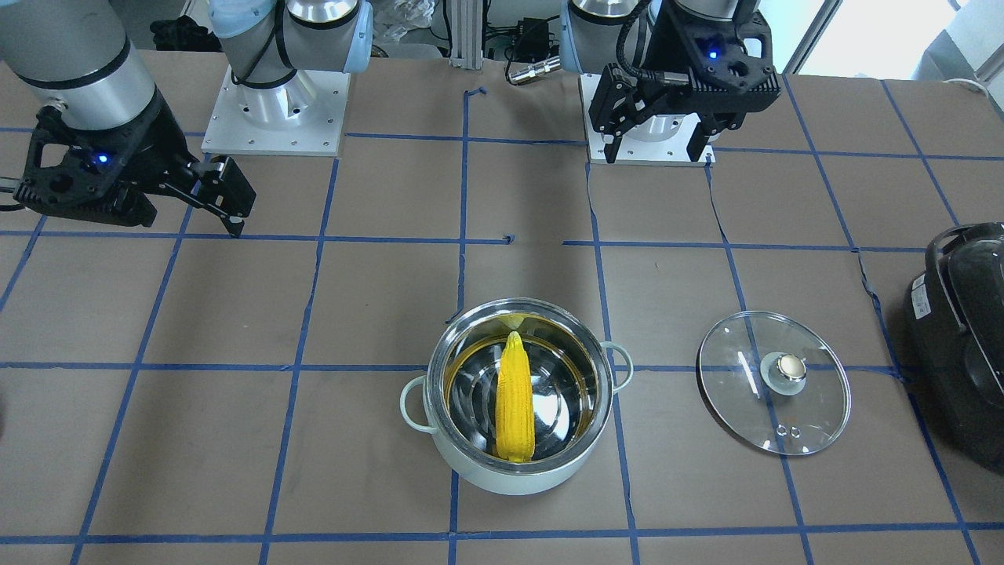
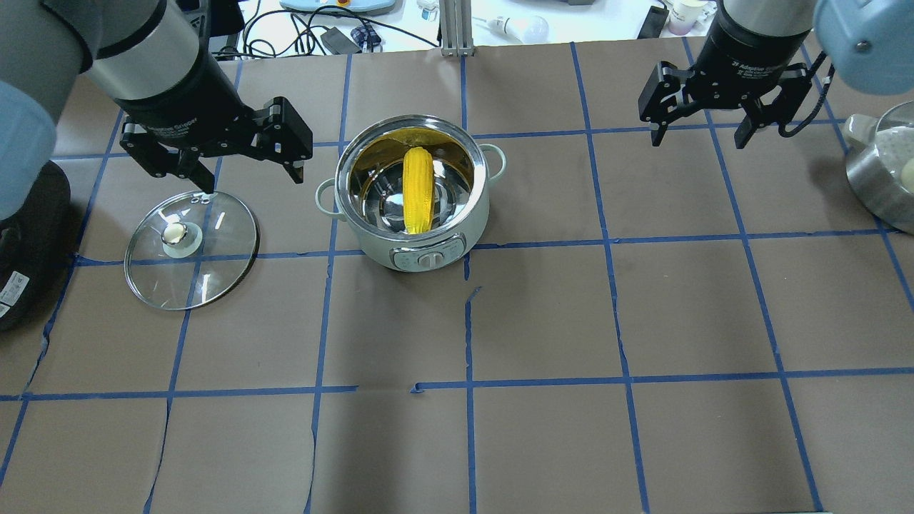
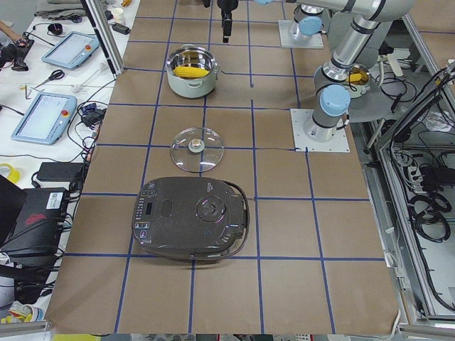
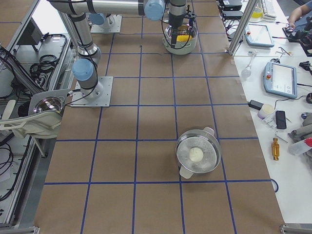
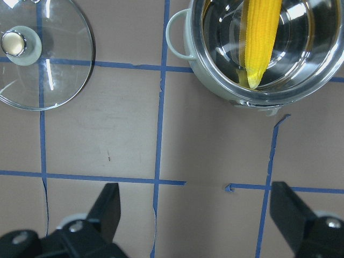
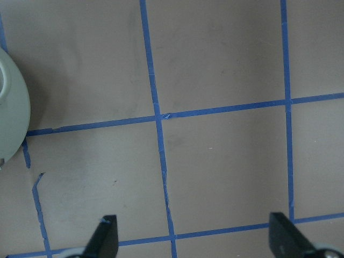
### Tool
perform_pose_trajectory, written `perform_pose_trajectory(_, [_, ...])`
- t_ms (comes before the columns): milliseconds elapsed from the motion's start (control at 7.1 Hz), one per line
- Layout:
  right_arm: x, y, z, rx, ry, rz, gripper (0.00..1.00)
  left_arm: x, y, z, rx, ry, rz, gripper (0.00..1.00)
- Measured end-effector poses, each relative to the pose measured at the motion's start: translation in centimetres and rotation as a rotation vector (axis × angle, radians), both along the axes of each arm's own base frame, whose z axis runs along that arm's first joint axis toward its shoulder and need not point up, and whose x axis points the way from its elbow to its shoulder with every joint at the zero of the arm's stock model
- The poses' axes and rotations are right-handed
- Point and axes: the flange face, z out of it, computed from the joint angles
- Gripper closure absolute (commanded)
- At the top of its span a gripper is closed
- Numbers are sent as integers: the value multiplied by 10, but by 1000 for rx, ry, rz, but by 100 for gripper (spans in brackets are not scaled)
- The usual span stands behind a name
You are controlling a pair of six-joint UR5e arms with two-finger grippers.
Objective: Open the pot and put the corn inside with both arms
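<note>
Corn (image 1: 515,400) is in the pot (image 1: 518,480), stretched across the shiny steel bottom, tapered tip towards the robot's side, blunt end against the far wall. The pot stands open on the brown-papered table (image 1: 235,314), on a blue tape line. Its glass lid (image 1: 816,400) lies flat, knob up, on the robot's left of the pot, near it but not touching. Beyond the lid, a large black appliance (image 1: 961,353) sits at the table's end. The left gripper (image 2: 253,178) hangs above the table on the robot's side of lid and pot, fingers wide apart, holding nothing. The right gripper (image 2: 698,140) hovers well off to the pot's right, fingers also spread and empty. Far right, there's a steel vessel (image 2: 882,178), possibly a steamer, with something pale inside.
</note>
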Motion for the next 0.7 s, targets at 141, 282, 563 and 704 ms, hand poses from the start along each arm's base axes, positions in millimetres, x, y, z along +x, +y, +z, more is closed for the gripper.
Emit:
perform_pose_trajectory(141, [0, 3, 4, 2, 0, -4, 0, 0, 1, 2, -5, -2, -3, 1])
perform_pose_trajectory(282, [1, 7, 5, 13, -1, -5, 0, 0, 4, 3, -11, -3, -8, 1])
perform_pose_trajectory(563, [1, 11, 9, 22, -4, -5, 0, 1, 1, 2, -7, -6, -9, 0])
perform_pose_trajectory(704, [1, 12, 9, 23, -2, -4, 0, 2, -7, -2, 1, -6, -4, 0])
